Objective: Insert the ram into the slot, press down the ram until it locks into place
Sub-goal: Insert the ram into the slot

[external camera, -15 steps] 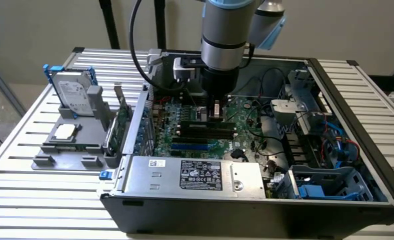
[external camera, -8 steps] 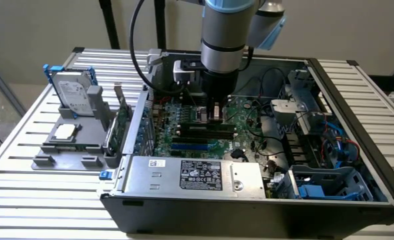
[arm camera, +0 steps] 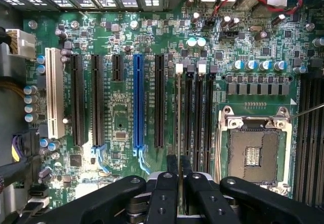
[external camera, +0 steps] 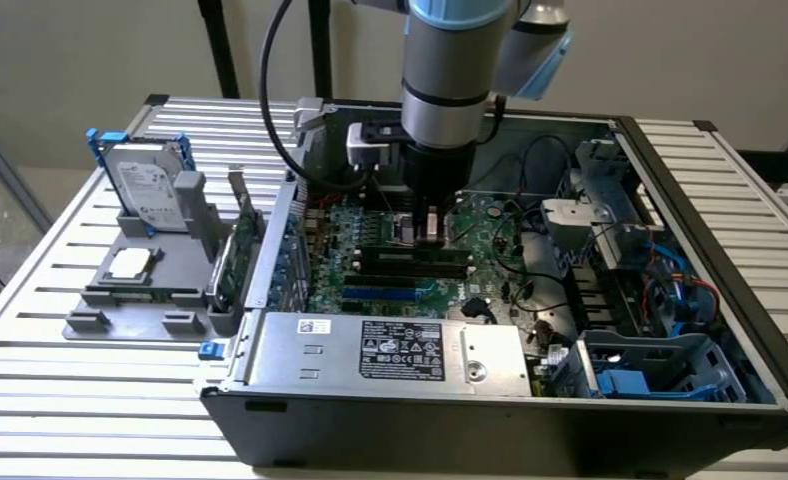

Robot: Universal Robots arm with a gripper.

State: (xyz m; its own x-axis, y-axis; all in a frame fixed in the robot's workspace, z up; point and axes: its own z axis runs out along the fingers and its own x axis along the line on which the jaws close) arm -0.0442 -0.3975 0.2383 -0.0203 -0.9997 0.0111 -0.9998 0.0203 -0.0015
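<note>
My gripper (external camera: 430,228) reaches down into the open computer case over the green motherboard (external camera: 367,225). In the wrist view the ram (arm camera: 178,117) shows edge-on as a thin upright strip, and my gripper (arm camera: 178,164) is shut on one end of it. The ram stands in line with the first of several parallel black memory sockets; that slot lies right under it, with a white latch (arm camera: 178,68) at its far end. The neighbouring sockets (arm camera: 190,117) hold nothing. How deep the ram sits in the slot I cannot tell.
The bare CPU socket (arm camera: 253,155) lies beside the memory sockets, the bright-blue socket (arm camera: 137,102) on their other side. A power supply (external camera: 394,350) fills the case front. Cables and a drive cage (external camera: 648,370) crowd the exterior view's right. A hard drive (external camera: 147,185) stands outside.
</note>
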